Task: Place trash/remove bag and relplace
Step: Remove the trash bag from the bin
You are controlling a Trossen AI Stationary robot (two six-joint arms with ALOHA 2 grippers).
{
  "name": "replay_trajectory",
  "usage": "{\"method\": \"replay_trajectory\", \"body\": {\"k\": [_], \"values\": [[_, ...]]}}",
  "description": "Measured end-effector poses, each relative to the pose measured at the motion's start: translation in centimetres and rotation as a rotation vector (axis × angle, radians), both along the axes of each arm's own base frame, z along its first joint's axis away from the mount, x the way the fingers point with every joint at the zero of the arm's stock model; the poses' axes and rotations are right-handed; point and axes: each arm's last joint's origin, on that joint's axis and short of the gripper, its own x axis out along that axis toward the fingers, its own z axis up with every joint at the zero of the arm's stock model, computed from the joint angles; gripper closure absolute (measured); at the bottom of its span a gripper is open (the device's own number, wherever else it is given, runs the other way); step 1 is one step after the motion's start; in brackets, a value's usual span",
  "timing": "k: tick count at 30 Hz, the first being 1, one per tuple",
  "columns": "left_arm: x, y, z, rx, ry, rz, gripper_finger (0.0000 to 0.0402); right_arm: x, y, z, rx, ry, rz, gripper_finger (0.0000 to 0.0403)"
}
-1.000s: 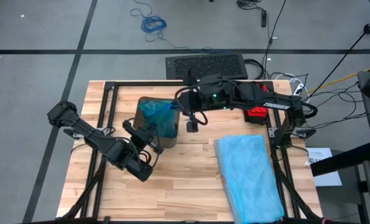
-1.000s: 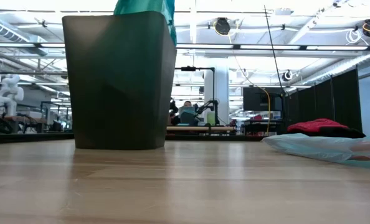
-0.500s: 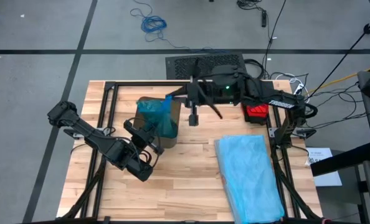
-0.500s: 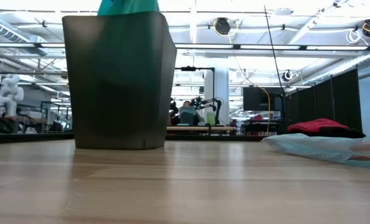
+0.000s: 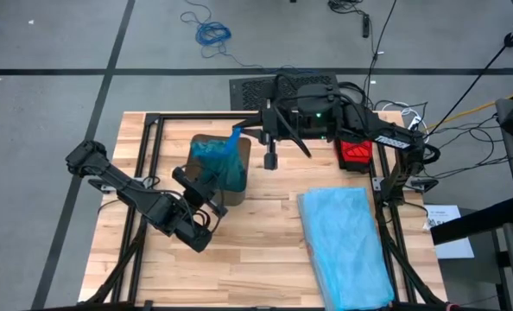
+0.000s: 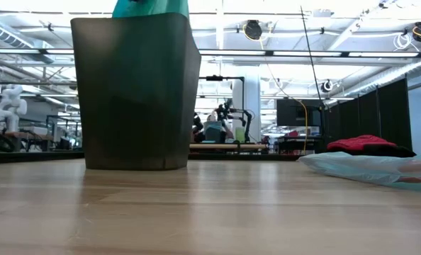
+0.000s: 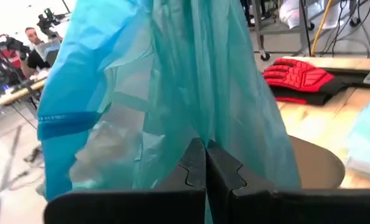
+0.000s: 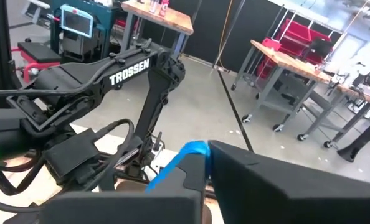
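A dark bin [image 5: 231, 197] stands at the table's left middle, also seen in the low view [image 6: 136, 92]. The teal bag [image 5: 220, 162] rises out of it, and its top [image 6: 150, 7] shows above the rim. Pale wads of trash [image 7: 104, 146] show through the plastic. My right gripper [image 5: 239, 136] is high over the bin's far right corner, shut on the bag. My left gripper [image 5: 210, 188] is shut at the bin's near rim. My left gripper is shut at the bin's near rim [image 7: 309, 163], coming level from the table's near left. Its own fingers [image 7: 194, 165] hide the place of contact; the bag's plastic stands right behind them. The bin stays upright on the table. My right gripper pinches the bag's blue top hem [image 8: 191, 152] between its two fingers, coming nearly level from the table's right. The bag hangs below the fingers, drawn up in a taut peak, with its lower part inside the bin.
A paler sky-blue bag [image 5: 347, 242] lies flat on the table's right half. A red glove [image 5: 356, 155] lies at the far right, under my right arm. A black mat [image 5: 282, 86] sits at the far edge. Bare wood lies at the near middle.
My right gripper has gone up and a little toward the table's far edge with the bag's top. The bag has been drawn higher out of the bin into a taller peak. The bin has stayed where it was.
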Motion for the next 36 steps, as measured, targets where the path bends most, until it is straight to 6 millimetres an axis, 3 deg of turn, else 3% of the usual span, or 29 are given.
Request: {"method": "replay_trajectory", "body": {"k": [5,12,21,25,29,33,36], "values": [[0.2,-0.3,1.3,0.051,0.084,-0.043,0.0389,0.0,0.1,0.0,-0.013,0.001,0.004,0.0324],[0.3,-1.5,4.0,0.023,0.193,-0.188,0.0319,-0.1,0.1,-0.1,0.000,0.011,0.002,0.0219],[-1.0,-1.8,7.5,0.071,0.220,-0.258,0.0289,-0.2,0.1,-0.5,0.003,0.055,0.001,0.0171],[-3.1,-0.1,8.5,0.069,0.207,-0.205,0.0301,-0.2,0.1,-0.5,0.018,0.059,-0.001,0.0169],[-6.3,2.3,9.2,0.008,0.160,-0.133,0.0342,-0.5,0.1,-0.4,0.021,0.062,-0.002,0.0169],[-8.6,4.1,8.7,-0.129,0.134,-0.108,0.0391,-1.0,0.1,0.0,0.022,0.059,0.000,0.0169],[-9.1,4.5,8.0,-0.206,0.153,-0.138,0.0396,-1.4,0.1,0.2,0.021,0.058,0.000,0.0169]]}}
